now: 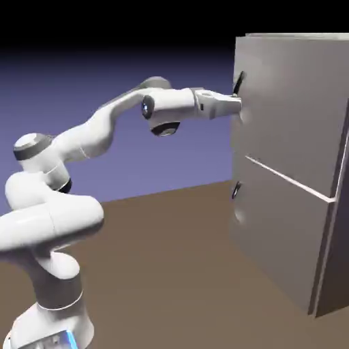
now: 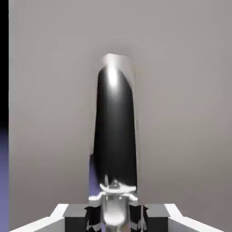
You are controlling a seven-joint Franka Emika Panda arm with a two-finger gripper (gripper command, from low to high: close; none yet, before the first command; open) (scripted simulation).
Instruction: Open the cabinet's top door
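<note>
1. Exterior view: the cabinet (image 1: pixel 293 163) stands on the brown table (image 1: pixel 170 245), and the white arm (image 1: pixel 88 136) stretches level toward its front. The top door (image 1: pixel 286 102) is the larger panel above the pale seam (image 1: pixel 286 178); the lower door (image 1: pixel 279 238) sits under that seam.
2. Same view: the gripper (image 1: pixel 237 103) meets the top door at the foot of its dark bar handle (image 1: pixel 238 83), near the door's edge on the arm's side. The fingers themselves are too small to read here. The lower door's handle (image 1: pixel 236 191) is left alone, well below.
3. Same view, progress: the top door looks flush with the cabinet front, so I judge the reach and the grasp done, and the whole pull outward left to do.
4. Hand view: the grey door panel (image 2: pixel 181 90) fills the picture, and the handle (image 2: pixel 115 127) stands up the middle as a dark, glossy bar. The gripper (image 2: pixel 115 213) is clenched on the handle's near end, fingertips (image 2: pixel 93 215) tight against each side of it.
5. Hand view, limits: the handle's lower end is hidden between the fingers, and the hinge side, the seam and the lower door are out of frame.
</note>
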